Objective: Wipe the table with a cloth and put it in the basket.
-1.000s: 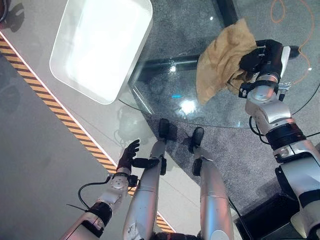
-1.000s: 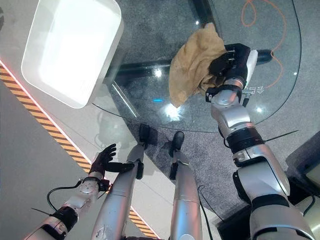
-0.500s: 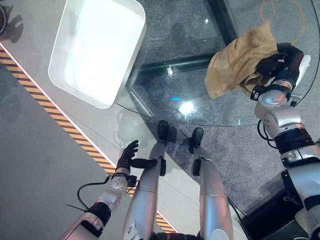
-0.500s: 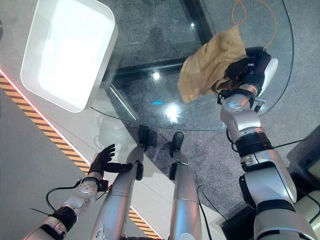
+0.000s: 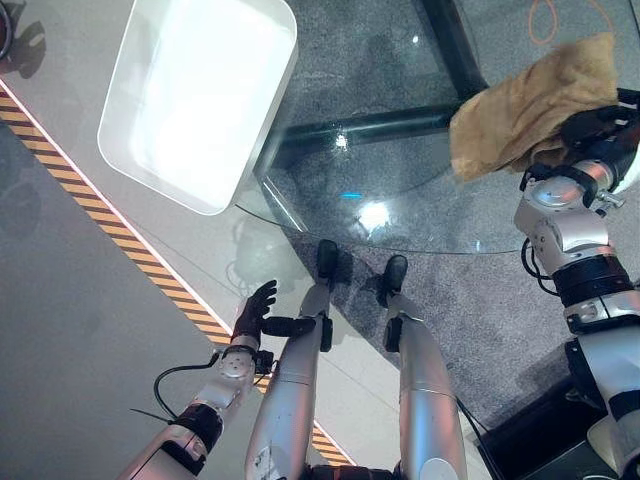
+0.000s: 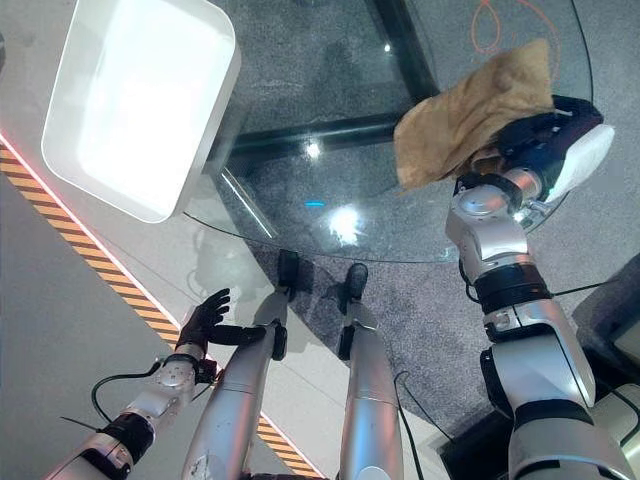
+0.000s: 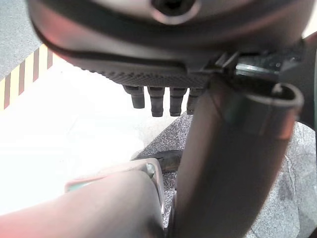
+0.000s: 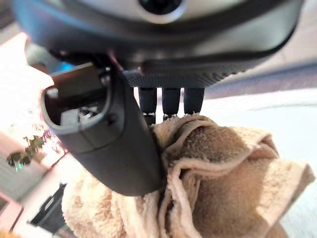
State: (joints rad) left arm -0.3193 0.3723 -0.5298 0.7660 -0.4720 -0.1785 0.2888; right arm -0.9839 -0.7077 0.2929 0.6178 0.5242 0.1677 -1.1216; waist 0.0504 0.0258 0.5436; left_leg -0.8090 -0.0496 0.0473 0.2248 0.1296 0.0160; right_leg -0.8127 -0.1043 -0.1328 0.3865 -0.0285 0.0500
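- The white rectangular plastic basket (image 5: 200,95) at the round glass tabletop's (image 5: 380,215) left edge holds nothing.
- The right robot hand (image 6: 545,135) pinches the crumpled tan terry cloth (image 6: 470,115) near the right edge.
- The right wrist view shows fingers (image 8: 171,101) curled into folds.
- The left robot hand (image 5: 255,310) hangs spread below the tabletop.

Cloth (image 5: 530,110): tan | basket (image 5: 200,100): white | worktop (image 5: 400,190): clear glass | floor stripe (image 5: 120,240): yellow-black hazard pattern, red-edged

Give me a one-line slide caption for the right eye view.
The right hand grips a tan cloth on the round glass table, the white basket at its left edge.
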